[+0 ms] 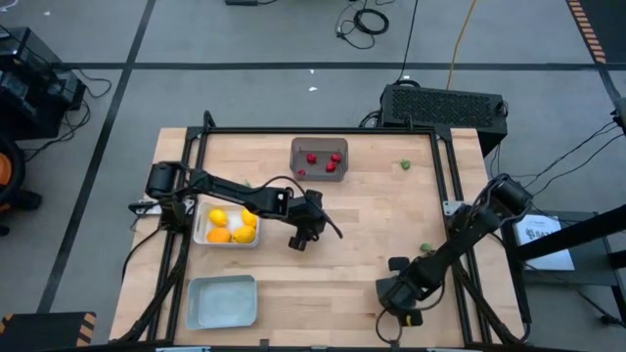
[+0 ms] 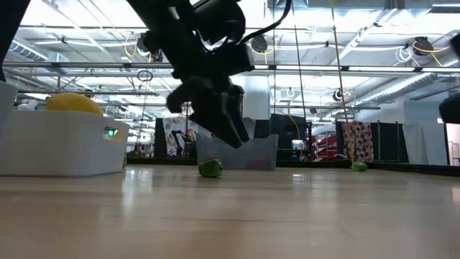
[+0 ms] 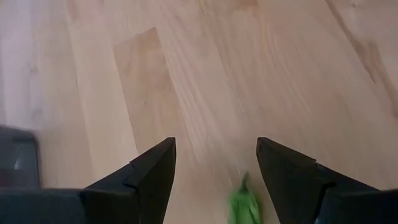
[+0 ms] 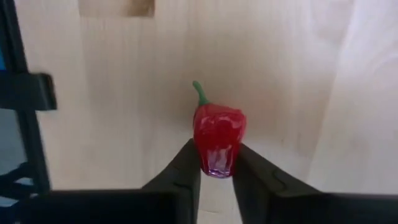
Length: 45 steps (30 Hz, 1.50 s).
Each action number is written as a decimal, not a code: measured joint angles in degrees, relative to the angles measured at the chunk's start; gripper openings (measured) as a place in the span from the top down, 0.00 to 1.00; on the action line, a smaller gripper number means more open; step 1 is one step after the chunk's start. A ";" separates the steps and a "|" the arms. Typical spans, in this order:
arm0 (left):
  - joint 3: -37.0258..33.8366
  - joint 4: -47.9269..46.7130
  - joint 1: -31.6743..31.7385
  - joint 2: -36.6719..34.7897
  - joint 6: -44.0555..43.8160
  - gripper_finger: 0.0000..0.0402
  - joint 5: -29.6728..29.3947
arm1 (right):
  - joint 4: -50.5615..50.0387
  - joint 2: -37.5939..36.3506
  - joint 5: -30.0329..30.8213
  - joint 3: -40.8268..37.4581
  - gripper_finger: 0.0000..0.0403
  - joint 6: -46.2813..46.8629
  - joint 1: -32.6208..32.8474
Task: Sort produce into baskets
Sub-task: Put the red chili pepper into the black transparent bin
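My left gripper point(image 1: 299, 241) is open over the table's middle, right of the white tray point(image 1: 201, 233). In the left wrist view a small green piece point(image 3: 244, 205) lies on the wood between its fingers point(image 3: 216, 149), untouched. My right gripper point(image 1: 395, 291) is near the table's front right and is shut on a small red pepper point(image 4: 217, 134) with a green stem. The white tray holds yellow-orange rounds point(image 1: 231, 225). The dark grey bin point(image 1: 319, 176) at the far middle holds red pieces point(image 1: 313, 158). The light grey-blue tray point(image 1: 222, 300) stands at the front left. My right gripper pinches the red pepper's blunt lower end point(image 4: 217, 163) between its two fingers, one on each side. The green stem point(image 4: 199, 92) points away from the gripper, along the fingers. Whether the pepper is clear of the table cannot be told.
Loose green pieces lie at the far right point(image 1: 404, 165) and at the right point(image 1: 426, 249) of the table. In the low view a green piece point(image 2: 210, 168) lies on the wood below my left gripper point(image 2: 215, 115). A dark frame point(image 1: 323, 131) runs along the table's edges.
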 joint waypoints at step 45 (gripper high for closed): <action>-25.29 24.29 4.13 -22.21 -10.90 0.43 -0.24 | 21.90 0.36 18.00 14.19 0.87 -62.74 -61.42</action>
